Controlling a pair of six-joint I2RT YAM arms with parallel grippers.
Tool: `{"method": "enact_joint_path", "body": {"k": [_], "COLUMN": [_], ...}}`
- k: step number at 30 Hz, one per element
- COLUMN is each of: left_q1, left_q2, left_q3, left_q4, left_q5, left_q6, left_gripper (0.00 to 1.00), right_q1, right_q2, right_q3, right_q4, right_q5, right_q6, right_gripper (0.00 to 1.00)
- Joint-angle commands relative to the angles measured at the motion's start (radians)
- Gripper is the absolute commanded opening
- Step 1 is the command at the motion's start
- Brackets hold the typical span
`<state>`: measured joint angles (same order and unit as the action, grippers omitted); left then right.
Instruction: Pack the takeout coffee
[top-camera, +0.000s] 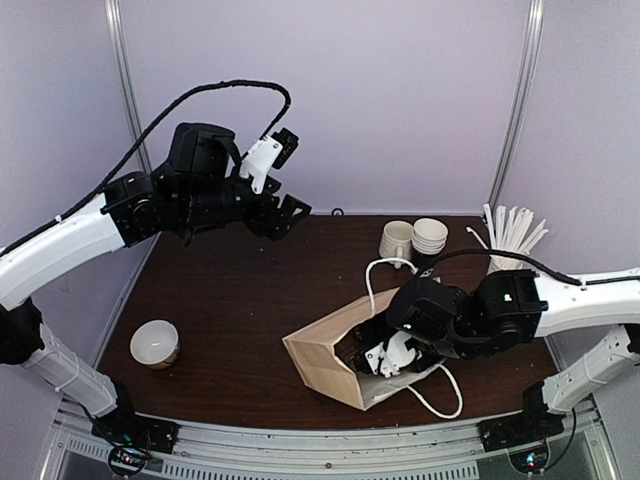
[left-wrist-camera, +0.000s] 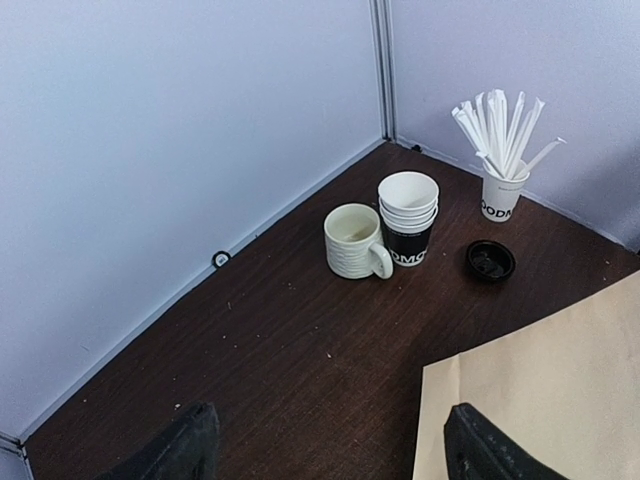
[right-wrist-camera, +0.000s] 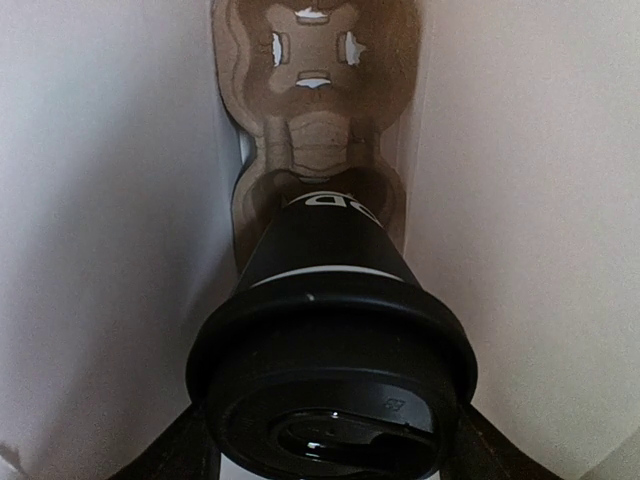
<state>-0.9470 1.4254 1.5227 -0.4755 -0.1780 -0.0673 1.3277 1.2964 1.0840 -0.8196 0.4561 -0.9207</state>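
Observation:
The takeout coffee (right-wrist-camera: 322, 262) fills the right wrist view: a black-banded cup under a black lid (right-wrist-camera: 330, 350), its base in a socket of a brown cardboard carrier (right-wrist-camera: 310, 110) inside the bag. My right gripper (right-wrist-camera: 330, 455) is shut on it, one finger pressed to each side just under the lid. In the top view that gripper (top-camera: 385, 355) reaches into the mouth of the brown paper bag (top-camera: 320, 360), which lies on its side, and the cup is hidden there. My left gripper (top-camera: 290, 215) hangs high over the back left, open and empty (left-wrist-camera: 330, 440).
At the back right stand a white mug (left-wrist-camera: 352, 240), a stack of paper cups (left-wrist-camera: 408, 215), a loose black lid (left-wrist-camera: 490, 260) and a cup of white sticks (left-wrist-camera: 500, 190). A small white bowl (top-camera: 155, 343) sits front left. One white bag handle trails toward the front edge, the other loops toward the back.

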Motion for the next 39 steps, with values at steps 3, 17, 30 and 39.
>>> {"method": "enact_joint_path", "body": {"k": [3, 17, 30, 39], "left_q1": [0.015, 0.03, 0.036, 0.041], "left_q2": [0.008, 0.037, 0.038, 0.023], "left_q3": [-0.013, -0.009, -0.024, -0.04], "left_q4": [0.059, 0.072, 0.083, 0.083], "left_q5": [0.03, 0.065, 0.078, 0.079], "left_q6": [-0.015, -0.023, -0.03, -0.031], "left_gripper": [0.81, 0.81, 0.81, 0.81], "right_q1": [0.005, -0.03, -0.072, -0.134], "right_q2": [0.015, 0.039, 0.079, 0.134], "right_q3": [-0.033, -0.058, -0.071, -0.056], "right_q4": [0.055, 0.124, 0.18, 0.213], "right_q5": [0.035, 0.036, 0.017, -0.026], "right_q6": [-0.009, -0.03, -0.064, -0.086], "right_gripper": [0.54, 0.54, 0.55, 0.54]}}
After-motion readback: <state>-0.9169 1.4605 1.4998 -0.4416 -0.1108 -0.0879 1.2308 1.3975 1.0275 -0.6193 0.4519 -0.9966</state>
